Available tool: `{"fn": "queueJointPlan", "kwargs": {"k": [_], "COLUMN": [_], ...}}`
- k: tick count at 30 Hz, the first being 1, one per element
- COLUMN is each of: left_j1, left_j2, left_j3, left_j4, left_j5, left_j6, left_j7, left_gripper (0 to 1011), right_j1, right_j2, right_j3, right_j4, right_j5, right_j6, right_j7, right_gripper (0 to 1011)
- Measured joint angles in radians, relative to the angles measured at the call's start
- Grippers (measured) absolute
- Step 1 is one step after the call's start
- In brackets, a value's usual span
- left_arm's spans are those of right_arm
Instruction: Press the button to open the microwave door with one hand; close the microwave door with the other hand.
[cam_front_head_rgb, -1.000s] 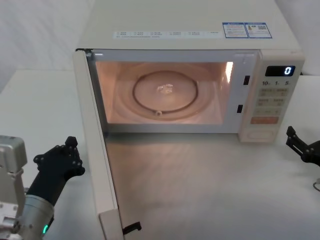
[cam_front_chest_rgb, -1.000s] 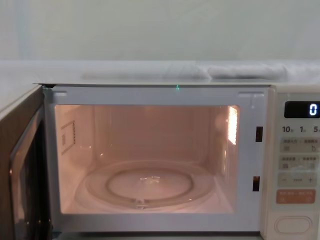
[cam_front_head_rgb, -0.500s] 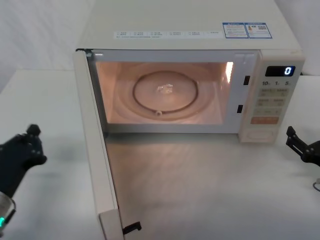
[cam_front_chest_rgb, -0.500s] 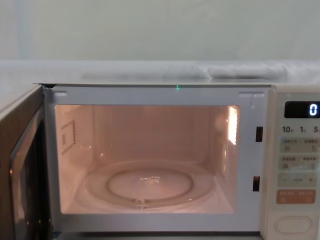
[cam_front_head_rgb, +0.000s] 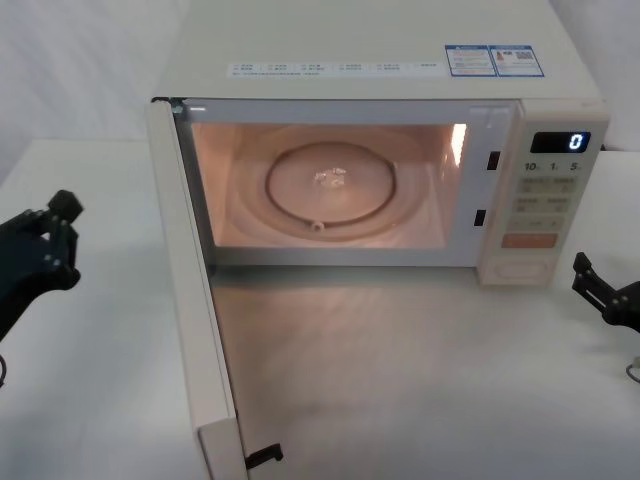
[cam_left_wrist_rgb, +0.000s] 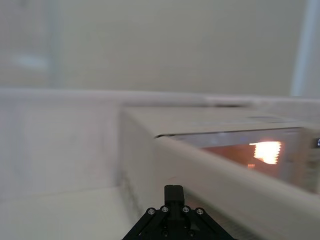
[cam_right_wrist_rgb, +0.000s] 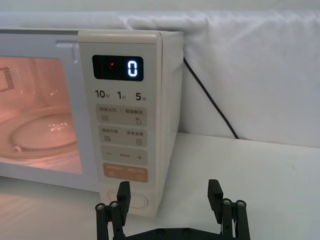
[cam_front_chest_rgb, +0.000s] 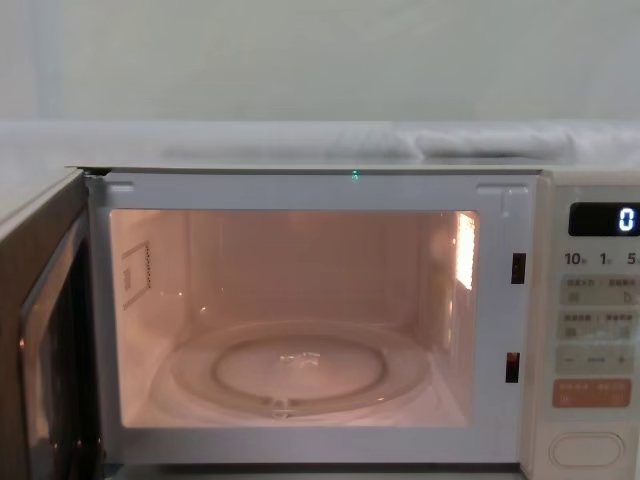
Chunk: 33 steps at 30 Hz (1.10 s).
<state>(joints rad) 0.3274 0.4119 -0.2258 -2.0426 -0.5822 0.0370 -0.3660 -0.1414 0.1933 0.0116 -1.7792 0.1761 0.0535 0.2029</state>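
On the white table (cam_front_head_rgb: 420, 370) the microwave door (cam_front_head_rgb: 190, 300) stood swung fully out toward me, hinged at the oven's left side and pointing forward, its latch hooks showing at the free end. Behind it the cavity glowed orange-pink, with the glass turntable (cam_front_head_rgb: 335, 185) lying flat on the floor of the oven. My left gripper (cam_front_head_rgb: 45, 245) hung to the left of that open door, well apart from its outer face and touching nothing — whether its fingers were parted or closed I could not tell; from my left wrist the door's top edge (cam_left_wrist_rgb: 235, 170) ran blurred just ahead of the fingertip. My right gripper (cam_front_head_rgb: 600, 290) sat low at the right, near the front corner of the control panel (cam_front_head_rgb: 545, 195), its 2 fingers (cam_right_wrist_rgb: 215, 192) spread wide and holding nothing. The button (cam_right_wrist_rgb: 135, 201) — the wide blank cream one at the very bottom of the panel, under the orange key (cam_right_wrist_rgb: 125, 172) — lay just beyond my left-hand fingertip in the right wrist view, not touched. The display (cam_right_wrist_rgb: 118, 68) read 0.
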Motion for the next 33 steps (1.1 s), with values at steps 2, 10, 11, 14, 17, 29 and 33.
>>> {"fn": "queueJointPlan", "kwargs": {"k": [2,10,11,14,17,29,33], "left_j1": [0.009,0.011,0.011,-0.023,-0.086,-0.224,-0.216], "left_j2": [0.029,0.117,0.117,0.136,0.154,0.153,0.165], "left_j3": [0.000,0.049,0.049,0.093,0.160,0.298,0.303], "left_j4": [-0.015,-0.041,-0.041,-0.033,-0.019,-0.002,-0.010], "left_j5": [-0.022,-0.057,-0.057,-0.054,-0.041,-0.027,-0.051], "left_j6": [0.001,0.010,0.010,0.016,0.023,0.013,0.008], "left_j7": [-0.041,-0.146,-0.146,-0.157,-0.165,-0.172,-0.188], "left_gripper": [0,0,0,0,0,0,0], "right_j1": [0.000,0.000,0.000,0.000,0.000,0.000,0.000], "right_j2": [0.000,0.000,0.000,0.000,0.000,0.000,0.000], "right_j3": [0.000,0.000,0.000,0.000,0.000,0.000,0.000], "right_j4": [0.000,0.000,0.000,0.000,0.000,0.000,0.000], "right_j5": [0.000,0.000,0.000,0.000,0.000,0.000,0.000], "right_j6": [0.000,0.000,0.000,0.000,0.000,0.000,0.000], "right_j7": [0.000,0.000,0.000,0.000,0.000,0.000,0.000], "right_gripper": [1002,1002,1002,1002,1002,1002,1002]}}
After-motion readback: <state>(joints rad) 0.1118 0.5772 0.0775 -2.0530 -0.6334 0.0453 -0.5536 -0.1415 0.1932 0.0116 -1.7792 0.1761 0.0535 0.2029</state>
